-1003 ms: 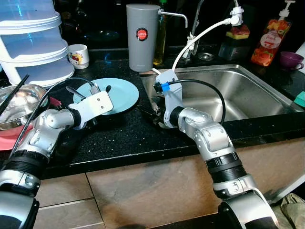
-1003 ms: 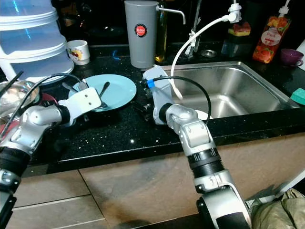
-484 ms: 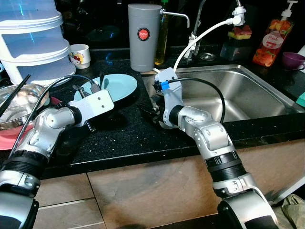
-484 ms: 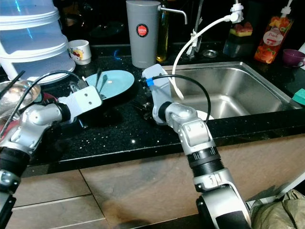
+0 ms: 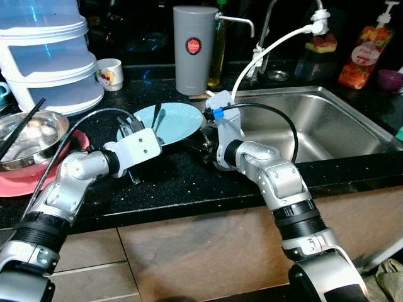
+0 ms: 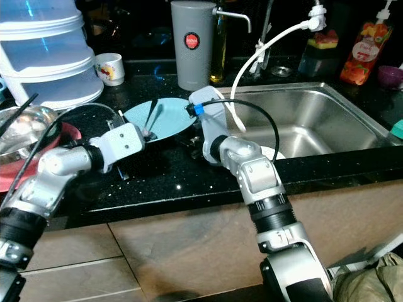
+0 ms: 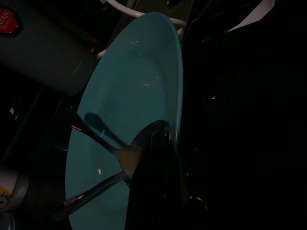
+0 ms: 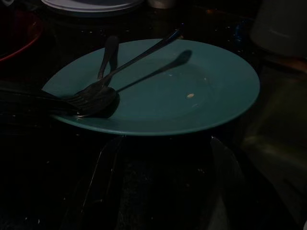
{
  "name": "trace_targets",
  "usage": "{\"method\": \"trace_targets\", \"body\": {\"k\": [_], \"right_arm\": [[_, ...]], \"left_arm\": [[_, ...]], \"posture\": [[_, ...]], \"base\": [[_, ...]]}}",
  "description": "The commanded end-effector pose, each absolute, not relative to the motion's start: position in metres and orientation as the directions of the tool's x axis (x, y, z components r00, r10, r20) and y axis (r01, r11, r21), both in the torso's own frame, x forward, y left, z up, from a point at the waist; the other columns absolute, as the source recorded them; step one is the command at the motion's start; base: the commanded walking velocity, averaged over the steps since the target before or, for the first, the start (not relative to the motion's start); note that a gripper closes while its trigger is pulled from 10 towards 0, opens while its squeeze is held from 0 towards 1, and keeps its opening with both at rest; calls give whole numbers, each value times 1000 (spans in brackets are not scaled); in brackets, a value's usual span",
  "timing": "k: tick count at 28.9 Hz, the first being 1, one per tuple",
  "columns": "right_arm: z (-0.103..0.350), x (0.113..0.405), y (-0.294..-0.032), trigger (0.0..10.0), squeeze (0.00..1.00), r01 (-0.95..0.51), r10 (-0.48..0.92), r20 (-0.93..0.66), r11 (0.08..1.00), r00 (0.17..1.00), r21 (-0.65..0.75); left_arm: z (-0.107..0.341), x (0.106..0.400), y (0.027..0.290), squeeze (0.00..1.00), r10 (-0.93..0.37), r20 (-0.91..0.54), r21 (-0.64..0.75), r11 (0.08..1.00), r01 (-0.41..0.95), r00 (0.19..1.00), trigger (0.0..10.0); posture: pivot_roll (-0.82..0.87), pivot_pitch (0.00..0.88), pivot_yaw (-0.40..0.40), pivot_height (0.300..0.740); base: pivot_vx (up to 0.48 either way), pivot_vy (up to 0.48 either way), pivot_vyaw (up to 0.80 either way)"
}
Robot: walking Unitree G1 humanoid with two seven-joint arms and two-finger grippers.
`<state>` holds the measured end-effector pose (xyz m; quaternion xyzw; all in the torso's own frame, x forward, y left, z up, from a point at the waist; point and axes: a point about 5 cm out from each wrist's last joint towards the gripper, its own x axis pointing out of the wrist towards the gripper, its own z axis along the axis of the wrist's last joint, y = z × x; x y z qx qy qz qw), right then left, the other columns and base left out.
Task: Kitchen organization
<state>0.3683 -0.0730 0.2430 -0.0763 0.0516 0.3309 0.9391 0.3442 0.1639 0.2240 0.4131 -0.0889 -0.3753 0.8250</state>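
A teal plate (image 5: 175, 119) with a fork and a spoon (image 8: 102, 94) on it hangs tilted above the black counter, just left of the sink (image 5: 315, 119). My left gripper (image 5: 132, 131) is shut on the plate's left rim; one black finger (image 7: 153, 187) lies over the edge in the left wrist view. My right gripper (image 5: 204, 146) sits low at the plate's right edge, open. Its two fingers (image 8: 103, 177) spread below the plate's near rim (image 8: 158, 129), not touching it as far as I can see.
A grey thermos (image 5: 192, 50) and a faucet with a white hose (image 5: 271, 47) stand behind the plate. Stacked white containers (image 5: 47, 56), a mug (image 5: 110, 74) and a steel bowl with chopsticks (image 5: 28, 132) are at the left. A soap bottle (image 5: 360, 56) stands at the far right.
My left gripper has lifted the plate off the counter, tilted it and carried it right, up to the right gripper. The right arm has hardly moved.
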Motion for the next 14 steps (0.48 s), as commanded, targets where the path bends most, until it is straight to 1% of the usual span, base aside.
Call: {"method": "trace_targets", "body": {"k": [1, 2, 4, 5, 6, 8, 11, 12, 13, 14], "right_arm": [[244, 371, -75, 10000, 0, -607, 589, -155, 786, 793, -119], [244, 371, -75, 10000, 0, -607, 589, -155, 786, 793, -119], [246, 374, -79, 10000, 0, -581, 564, -150, 806, 812, -116], [246, 374, -79, 10000, 0, -581, 564, -150, 806, 812, -116], [249, 380, -86, 10000, 0, -526, 510, -140, 843, 848, -113], [249, 383, -90, 10000, 0, -500, 483, -143, 858, 864, -121], [248, 391, -104, 10000, 0, -404, 382, -147, 898, 912, -174], [251, 394, -110, 10000, 0, -359, 342, -120, 917, 932, -175], [251, 394, -110, 10000, 0, -359, 342, -120, 917, 932, -175], [255, 395, -114, 10000, 0, -334, 325, -86, 931, 942, -145]], "left_arm": [[185, 323, 133, 0, -782, -342, 655, 199, 729, 521, 0], [185, 323, 133, 0, -782, -342, 655, 199, 729, 521, 0], [180, 314, 131, 0, -780, -390, 652, 141, 745, 490, 0], [180, 314, 131, 0, -780, -390, 652, 141, 745, 490, 0], [175, 305, 134, 0, -763, -433, 650, 104, 753, 480, 0], [174, 303, 136, 0, -756, -441, 649, 104, 754, 484, 0], [173, 301, 142, 0, -736, -445, 649, 128, 750, 511, 0], [173, 300, 144, 0, -729, -449, 648, 133, 750, 517, 0], [173, 300, 144, 0, -729, -449, 648, 133, 750, 517, 0], [173, 298, 146, 0, -725, -452, 644, 138, 752, 520, 0]], "posture": [[45, 71, -15, 740], [45, 71, -15, 740], [45, 73, -16, 740], [45, 73, -16, 740], [48, 73, -19, 740], [49, 73, -20, 740], [52, 74, -24, 740], [53, 75, -24, 740], [53, 75, -24, 740], [52, 75, -24, 740]], "base": [[0, 0, 0], [0, 0, 0], [0, 0, 0], [0, 0, 0], [0, 0, 0], [0, 0, 0], [0, 0, 0], [0, 0, 0], [0, 0, 0], [0, 0, 0]]}}
